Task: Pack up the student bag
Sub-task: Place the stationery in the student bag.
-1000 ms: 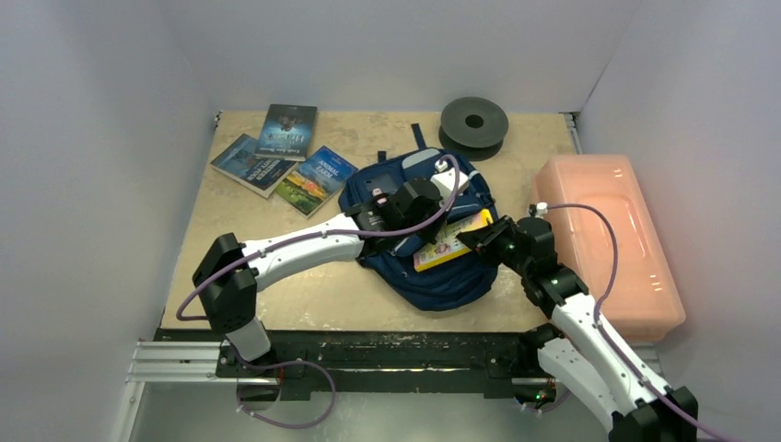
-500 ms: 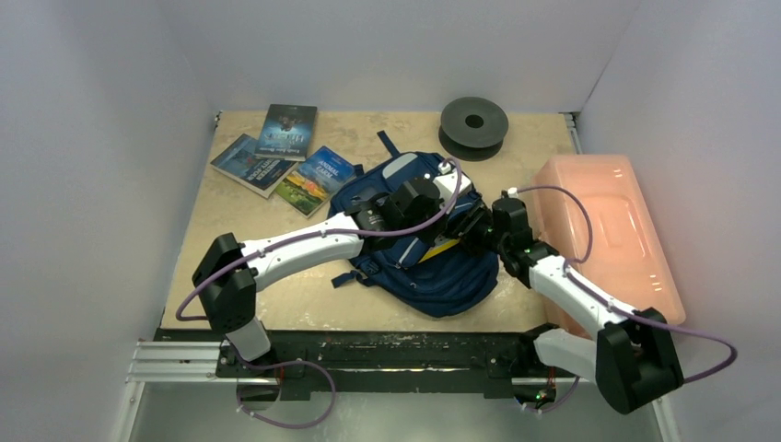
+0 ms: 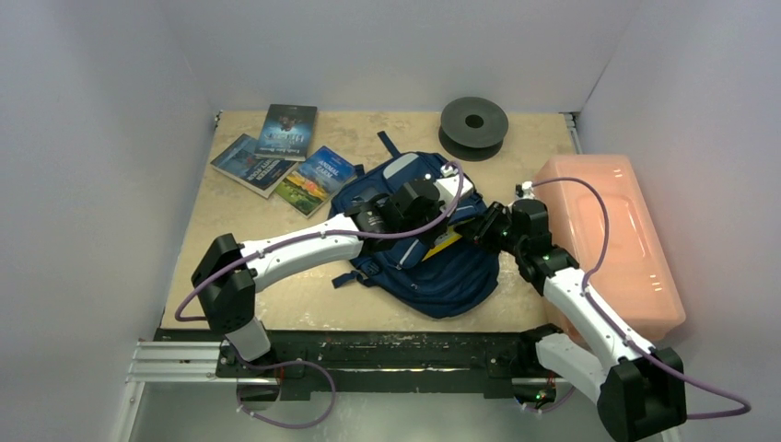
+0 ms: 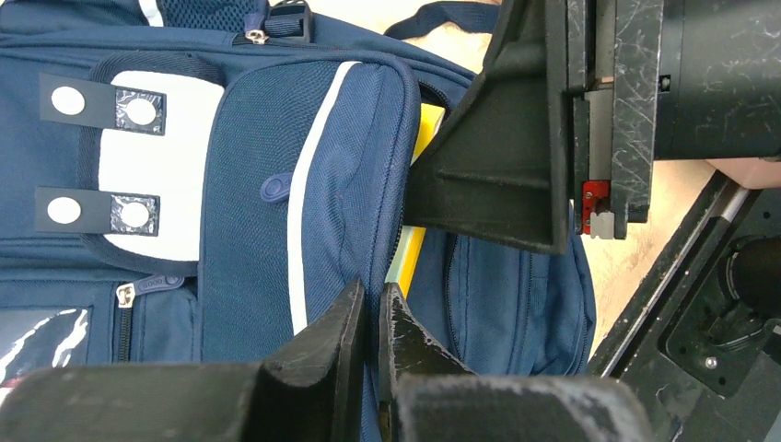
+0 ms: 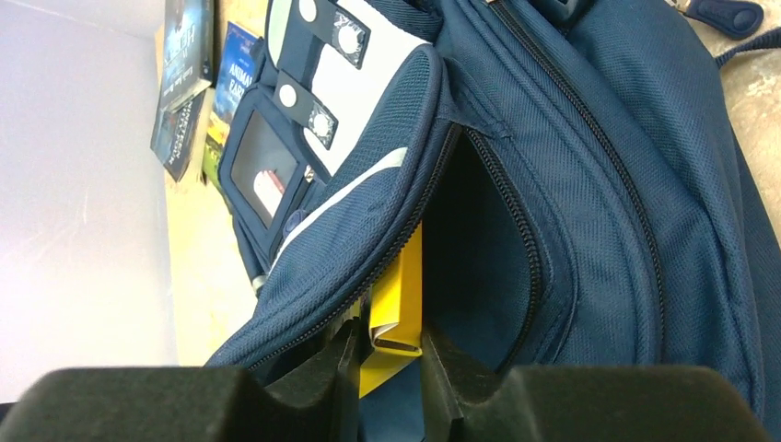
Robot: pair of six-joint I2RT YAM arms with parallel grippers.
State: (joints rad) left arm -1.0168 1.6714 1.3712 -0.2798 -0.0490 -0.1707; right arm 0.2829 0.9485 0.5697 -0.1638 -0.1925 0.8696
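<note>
The navy student bag (image 3: 451,276) lies mid-table with its main zip opening gaping. My left gripper (image 3: 440,219) is shut on the edge of the bag's front panel (image 4: 341,166) and holds the opening apart; its jaws (image 4: 373,295) pinch the fabric. My right gripper (image 3: 474,227) is at the opening, closing on a yellow book (image 3: 445,243) that sits mostly inside the bag. In the right wrist view the book's yellow spine (image 5: 398,295) stands between the gripper (image 5: 387,336) fingers, in front of the bag's dark inside (image 5: 626,166). The book's edge also shows in the left wrist view (image 4: 412,253).
Three books (image 3: 290,129) (image 3: 249,164) (image 3: 318,178) lie at the back left. A dark round spool (image 3: 473,122) sits at the back. A pink translucent box (image 3: 608,239) stands along the right edge, close to my right arm.
The yellow book has gone from lying on top of the bag to mostly inside it. My right gripper moved in toward the opening, then a little back right. The bag shifted slightly.
</note>
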